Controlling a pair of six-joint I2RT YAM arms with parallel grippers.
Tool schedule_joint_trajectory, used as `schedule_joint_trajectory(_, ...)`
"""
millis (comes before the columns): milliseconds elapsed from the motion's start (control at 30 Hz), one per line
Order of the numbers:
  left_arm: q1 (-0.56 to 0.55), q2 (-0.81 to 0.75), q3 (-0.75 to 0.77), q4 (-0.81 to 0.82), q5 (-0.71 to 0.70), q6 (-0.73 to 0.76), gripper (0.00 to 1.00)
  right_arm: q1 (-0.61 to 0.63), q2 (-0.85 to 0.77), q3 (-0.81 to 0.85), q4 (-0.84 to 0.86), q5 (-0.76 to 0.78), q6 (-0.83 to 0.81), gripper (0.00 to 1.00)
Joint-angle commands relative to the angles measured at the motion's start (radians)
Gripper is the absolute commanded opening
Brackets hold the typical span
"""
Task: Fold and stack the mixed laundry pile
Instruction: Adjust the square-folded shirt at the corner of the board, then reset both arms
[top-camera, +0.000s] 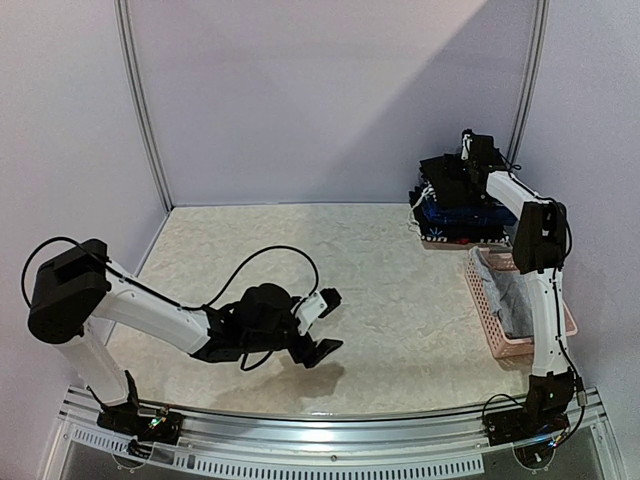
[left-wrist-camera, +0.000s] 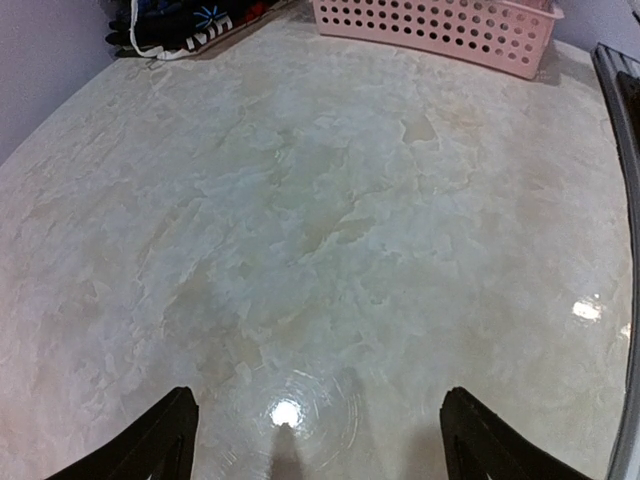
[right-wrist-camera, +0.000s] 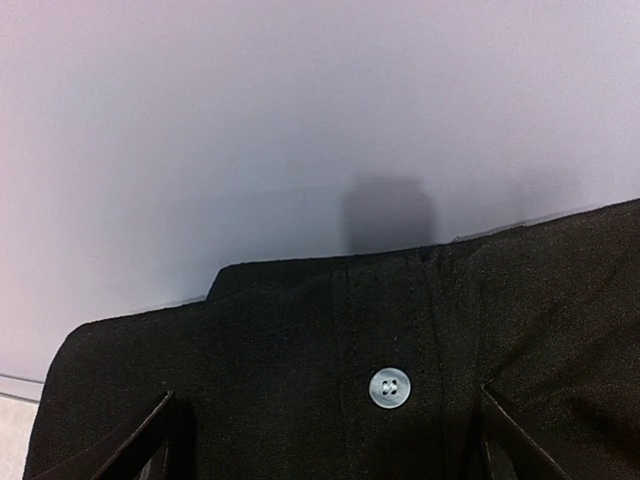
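Right gripper (right-wrist-camera: 325, 400), fingers spread wide, hovers over the black garment (right-wrist-camera: 250, 350) topping the laundry pile (top-camera: 455, 205) by the far right wall. Left gripper (top-camera: 327, 324) hangs spread and empty. Cloth seems soft, light, limp: I would pinch a folded edge, not the button (right-wrist-camera: 389, 388).

Showing a smooth, glossy table top (left-wrist-camera: 330, 230), cream and marbled, mirroring a bright lamp spot. Showing hard pink plastic in the pierced basket (left-wrist-camera: 440, 25). Showing matt, finely woven cloth in the black garment (right-wrist-camera: 250, 390), carrying a pale, slightly shiny plastic-looking button (right-wrist-camera: 389, 388). Backing onto a matt, smooth lilac wall (right-wrist-camera: 300, 100).
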Motion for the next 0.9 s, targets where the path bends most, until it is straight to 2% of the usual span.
schedule_joint_trajectory(0, 0.009, -0.035, -0.021, 0.017, -0.009, -0.016, 0.85, 0.008, -0.065, 0.01, -0.025, 0.025, -0.011, 0.99)
schedule_joint_trajectory(533, 0.009, -0.059, -0.057, 0.048, -0.01, -0.042, 0.85, 0.008, -0.262, -0.028, -0.027, 0.008, -0.004, 0.99)
schedule_joint_trajectory(867, 0.009, -0.09, -0.086, 0.069, -0.015, -0.051, 0.86, 0.032, -0.411, -0.215, 0.011, -0.01, 0.064, 0.99)
